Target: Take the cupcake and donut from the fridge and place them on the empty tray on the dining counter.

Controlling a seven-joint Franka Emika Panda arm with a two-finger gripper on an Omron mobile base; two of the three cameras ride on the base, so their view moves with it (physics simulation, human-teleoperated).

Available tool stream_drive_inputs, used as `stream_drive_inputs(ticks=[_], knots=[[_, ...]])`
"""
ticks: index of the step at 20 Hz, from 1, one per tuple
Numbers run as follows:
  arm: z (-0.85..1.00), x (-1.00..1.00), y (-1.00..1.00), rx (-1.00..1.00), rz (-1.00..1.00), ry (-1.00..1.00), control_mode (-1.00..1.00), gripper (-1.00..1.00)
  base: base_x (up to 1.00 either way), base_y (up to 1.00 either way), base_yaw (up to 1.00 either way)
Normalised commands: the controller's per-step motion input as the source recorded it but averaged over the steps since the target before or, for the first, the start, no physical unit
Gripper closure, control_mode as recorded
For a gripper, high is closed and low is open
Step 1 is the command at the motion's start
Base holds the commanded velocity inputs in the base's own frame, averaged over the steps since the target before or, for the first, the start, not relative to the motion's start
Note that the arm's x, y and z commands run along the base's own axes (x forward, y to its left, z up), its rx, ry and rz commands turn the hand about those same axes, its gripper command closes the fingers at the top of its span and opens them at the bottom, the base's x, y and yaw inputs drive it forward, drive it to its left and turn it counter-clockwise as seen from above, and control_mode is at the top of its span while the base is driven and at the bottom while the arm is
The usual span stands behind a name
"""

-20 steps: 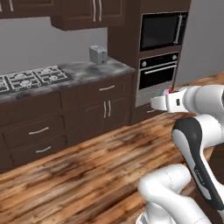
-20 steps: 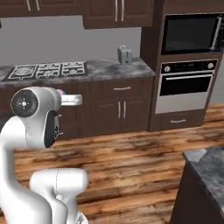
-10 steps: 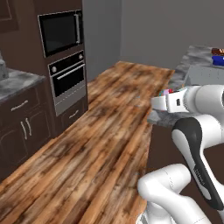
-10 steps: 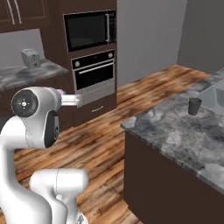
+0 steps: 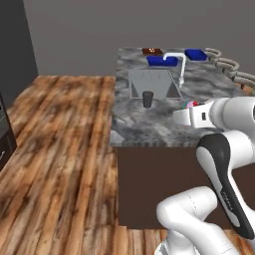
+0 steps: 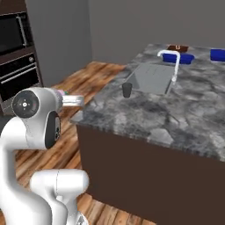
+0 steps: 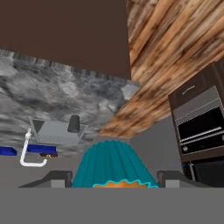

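The gripper (image 7: 114, 177) is closed on the cupcake (image 7: 114, 166), whose ribbed teal wrapper sits between the two finger tips in the hand view. In the left base view the gripper (image 5: 185, 113) is held out level over the near right part of the dining counter (image 5: 149, 122), with a little pink and teal of the cupcake (image 5: 190, 104) peeping above it. In the right base view the hand (image 6: 70, 101) points from the arm's white shoulder toward the near left corner of the dining counter (image 6: 176, 114), with a pink speck at its base.

A sink (image 5: 153, 83) is sunk into the marbled top, with a white curved tap (image 5: 178, 63) on its right side and a small dark cup (image 5: 147, 99) standing just at its near edge. At the far end lie three trays: a blue tray (image 5: 162, 61) just beyond the sink, a second blue tray (image 5: 195, 54) farther right, and a flat brown tray (image 5: 152, 51) behind them. Which of the blue ones is wider cannot be told from here.

Wood plank floor (image 5: 60, 149) lies to the left of the counter, and a dark wall oven (image 6: 16, 57) stands at the far left in the right base view.
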Motion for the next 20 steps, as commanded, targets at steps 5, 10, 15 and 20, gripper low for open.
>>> stream_drive_inputs(ticks=[5, 10, 15, 20], knots=[[0.00, 0.00, 0.00, 0.00, 0.00, 0.00, 1.00, 1.00, 0.00, -0.27, -0.47], [0.00, 0.00, 0.00, 0.00, 0.00, 0.00, 1.00, 1.00, 0.05, -0.97, -0.24], [0.00, 0.00, 0.00, 0.00, 0.00, 0.00, 1.00, 1.00, 0.05, -1.00, -0.13], [0.00, 0.00, 0.00, 0.00, 0.00, 0.00, 1.00, 1.00, 0.08, -1.00, -0.09]])
